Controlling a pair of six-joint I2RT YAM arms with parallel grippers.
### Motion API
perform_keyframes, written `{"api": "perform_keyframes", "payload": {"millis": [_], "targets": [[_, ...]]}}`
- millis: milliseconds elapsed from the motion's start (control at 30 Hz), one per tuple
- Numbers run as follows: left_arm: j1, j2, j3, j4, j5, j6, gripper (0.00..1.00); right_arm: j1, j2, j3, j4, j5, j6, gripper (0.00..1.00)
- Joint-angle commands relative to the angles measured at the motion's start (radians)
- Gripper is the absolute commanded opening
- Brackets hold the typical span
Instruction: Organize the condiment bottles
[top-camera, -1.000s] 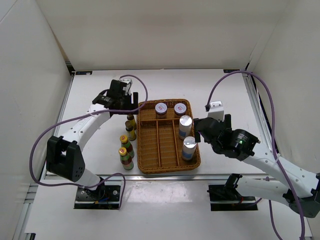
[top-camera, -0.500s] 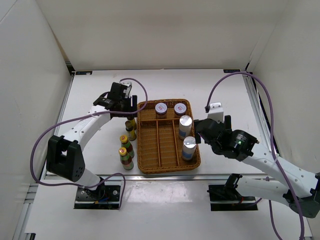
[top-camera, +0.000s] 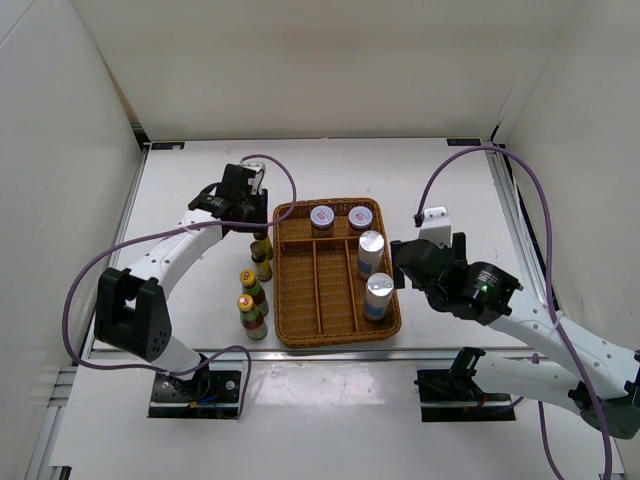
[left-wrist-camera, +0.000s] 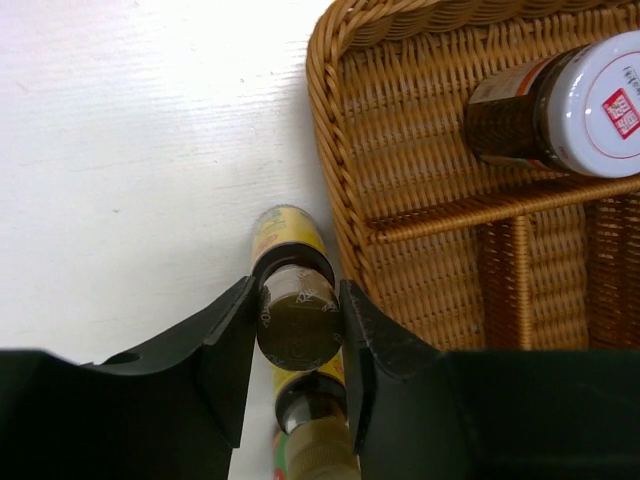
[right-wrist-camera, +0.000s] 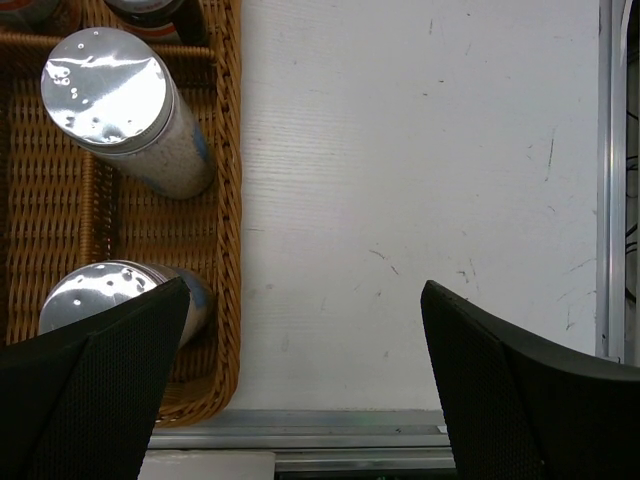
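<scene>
Fingers of the left claw were clamped on a dark bottle, which stood upright, long axis vertical, cap upward, just beside the wicker tray at its left rim. The right claw hung spread apart above the tabletop.

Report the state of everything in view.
left gripper, jaws shut on dark bottle
right gripper, jaws open, empty
purple-lidded jars, upright in wicker tray
silver-capped bottles, upright in wicker tray
other dark bottles, upright beside wicker tray
</scene>
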Motion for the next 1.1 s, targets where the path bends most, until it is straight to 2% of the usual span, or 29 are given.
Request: {"api": "perform_keyframes", "payload": {"millis": [0, 67, 167, 200, 233, 333, 467, 667, 867, 1067], "targets": [[0.001, -0.019, 0.034, 0.014, -0.009, 0.027, 0.45, -0.002, -0.015, -0.008, 0.003, 0.021, 0.015, 1.0], [0.001, -0.028, 0.034, 0.014, -0.02, 0.037, 0.41, -0.002, -0.015, -0.017, 0.003, 0.021, 0.015, 1.0], [0.001, -0.037, 0.057, 0.005, -0.05, 0.08, 0.22, -0.002, -0.015, -0.017, 0.003, 0.021, 0.015, 1.0], [0.001, -0.037, 0.069, 0.005, -0.079, 0.091, 0.13, -0.002, -0.026, -0.026, 0.003, 0.021, 0.015, 1.0], [0.001, -0.047, 0.083, -0.007, -0.096, 0.103, 0.11, -0.002, -0.026, -0.026, 0.003, 0.012, 0.015, 1.0], [0.001, -0.047, 0.155, -0.016, -0.167, 0.148, 0.11, -0.002, -0.037, -0.026, -0.006, 0.002, 0.025, 1.0], [-0.01, -0.047, 0.327, -0.039, -0.237, 0.179, 0.11, -0.002, -0.037, -0.035, -0.016, -0.008, 0.035, 1.0], [-0.149, -0.019, 0.505, -0.067, -0.241, 0.189, 0.11, -0.002, -0.067, -0.035, -0.092, 0.018, 0.129, 1.0], [-0.37, -0.019, 0.513, -0.076, -0.162, 0.13, 0.11, -0.002, -0.118, -0.045, -0.187, 0.07, 0.277, 1.0], [-0.518, -0.019, 0.416, -0.076, -0.187, 0.045, 0.11, -0.002, -0.138, -0.045, -0.227, 0.061, 0.307, 1.0]]}}
